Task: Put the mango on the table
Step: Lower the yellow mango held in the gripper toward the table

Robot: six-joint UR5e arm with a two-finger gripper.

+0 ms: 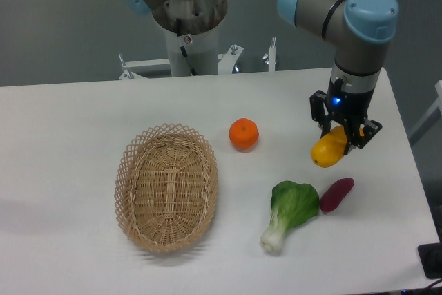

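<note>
I hold the smooth oblong yellow-orange mango (327, 151) clamped in the end effector (338, 137), well above the white bench (83, 122), beyond the purple tuber (336, 194). Next I lower and release.

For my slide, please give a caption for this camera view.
Gripper holds mango above the table.

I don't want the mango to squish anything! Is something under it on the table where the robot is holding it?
Nothing visible is under it. The gripper holds the mango over bare white table. The purple tuber and the leafy green lie nearer the camera, the orange off to the side.
</note>
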